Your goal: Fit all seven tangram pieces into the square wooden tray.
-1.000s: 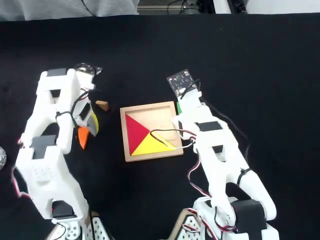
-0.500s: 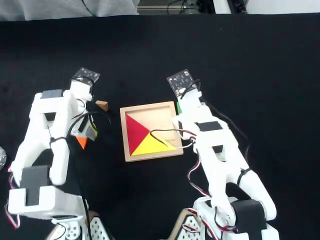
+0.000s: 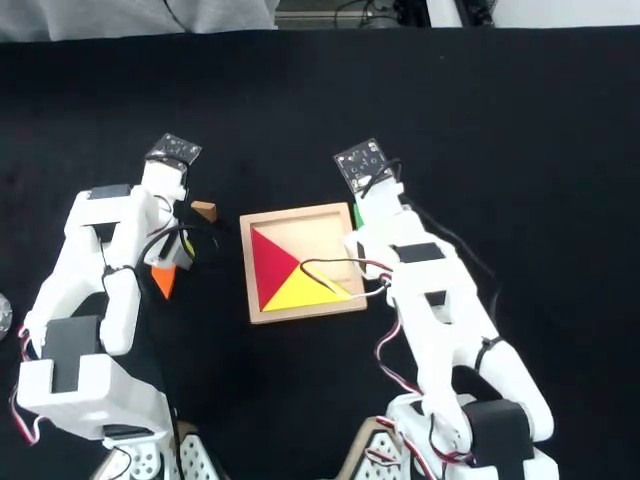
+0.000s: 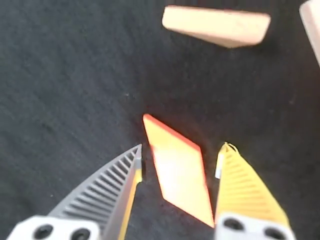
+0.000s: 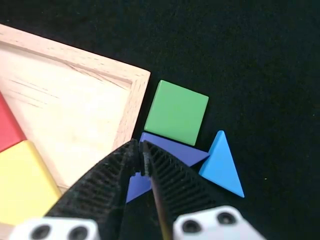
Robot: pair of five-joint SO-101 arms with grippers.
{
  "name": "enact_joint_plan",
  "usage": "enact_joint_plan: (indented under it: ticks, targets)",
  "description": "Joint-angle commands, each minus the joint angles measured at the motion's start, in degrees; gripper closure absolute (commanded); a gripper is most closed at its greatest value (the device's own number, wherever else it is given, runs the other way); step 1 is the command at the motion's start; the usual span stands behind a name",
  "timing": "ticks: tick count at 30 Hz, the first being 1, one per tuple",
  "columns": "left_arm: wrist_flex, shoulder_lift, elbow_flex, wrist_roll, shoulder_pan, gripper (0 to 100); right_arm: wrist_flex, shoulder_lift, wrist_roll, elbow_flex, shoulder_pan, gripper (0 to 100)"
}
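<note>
**High view:** The square wooden tray [image 3: 296,212] sits mid-tabletop holding two of the seven pieces, a red triangle [image 3: 268,262] and a yellow triangle [image 3: 298,290]. The left end effector [image 3: 175,260] hangs over an orange piece [image 3: 162,283] between the tray and the tabletop's left edge. A plain wooden piece [image 3: 204,211] lies just beyond, toward the far edge. The right arm leans over the tray's right rim, and its thin wires hang in the air above the seated triangles. A low swing of that arm could likely knock and unseat them.

**Left wrist view:** The left end effector [image 4: 182,147] is open, its fingers straddling the orange piece [image 4: 177,172], a parallelogram lying flat on the cloth, without touching it. The wooden piece [image 4: 216,25] lies apart. Closing on those slanted edges may twist the thin piece or squirt it free.

**Right wrist view:** The right end effector [image 5: 142,146] is closed, its tips together over a dark blue triangle [image 5: 175,149] just outside the tray's corner [image 5: 134,100]. The tips do not pinch the triangle. A green square [image 5: 176,112] and a light blue triangle [image 5: 221,165] touch it. Any drag risks shoving both neighbours away or jamming the triangle against the rim.
</note>
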Motion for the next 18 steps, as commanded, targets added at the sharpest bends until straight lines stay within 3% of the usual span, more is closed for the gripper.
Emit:
enact_joint_plan:
  ticks: [1,10,18]
  targets:
    - [-0.5,-0.4,0.1,-4.7,-1.0,75,-1.1,-2.0,0.5,0.0,0.6,98.7]
    - [1.7,-0.4,2.0,-11.3,-1.5,76,-1.1,-2.0,0.5,0.0,0.6,98.7]
    - [1.9,3.4,-0.2,-8.0,-1.8,76,-1.1,-2.0,0.5,0.1,0.6,98.7]
